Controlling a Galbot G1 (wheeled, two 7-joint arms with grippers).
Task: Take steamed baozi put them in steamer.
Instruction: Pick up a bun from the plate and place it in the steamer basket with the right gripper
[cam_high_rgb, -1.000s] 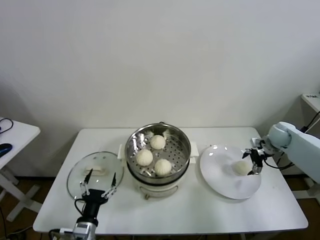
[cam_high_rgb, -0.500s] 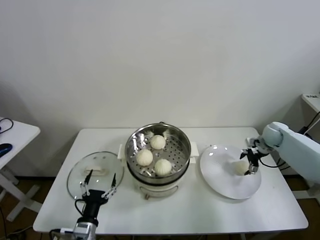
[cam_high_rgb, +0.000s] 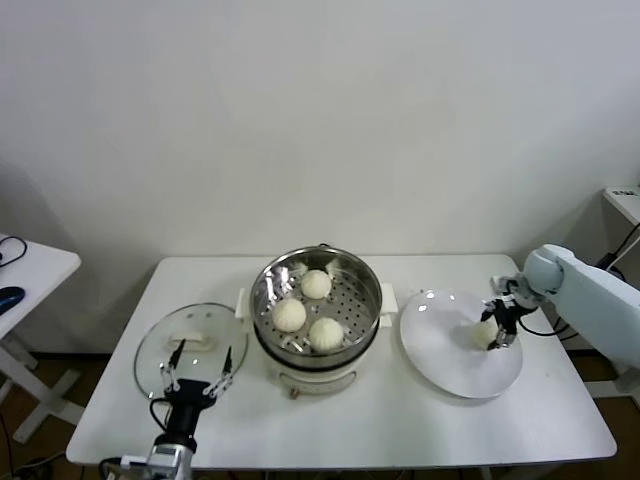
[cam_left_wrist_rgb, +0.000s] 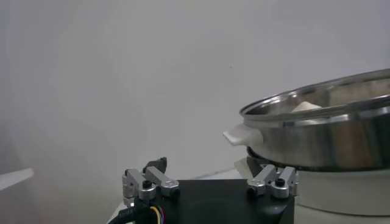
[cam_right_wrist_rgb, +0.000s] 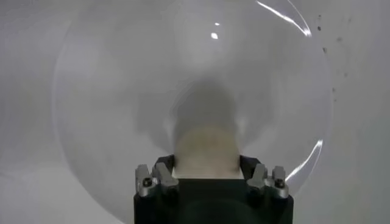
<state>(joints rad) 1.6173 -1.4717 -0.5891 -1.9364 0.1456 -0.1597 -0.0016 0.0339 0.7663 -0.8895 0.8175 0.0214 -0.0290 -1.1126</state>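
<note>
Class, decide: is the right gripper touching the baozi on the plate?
Touching. The right wrist view shows the right gripper fingers pressed against both sides of the baozi.

Right gripper (cam_high_rgb: 499, 325) sitting at right of frame over white plate (cam_high_rgb: 445, 355), fingers closing around last bun (cam_high_rgb: 486, 331). Steamer (cam_high_rgb: 316, 305) standing at centre on white table (cam_high_rgb: 400, 420), holding three buns (cam_high_rgb: 290, 315) on perforated tray. Glass lid (cam_high_rgb: 190, 345) lying at lower left. Left gripper (cam_high_rgb: 198, 372) waiting near bottom left, fingers spread, just over lid's near edge.
</note>
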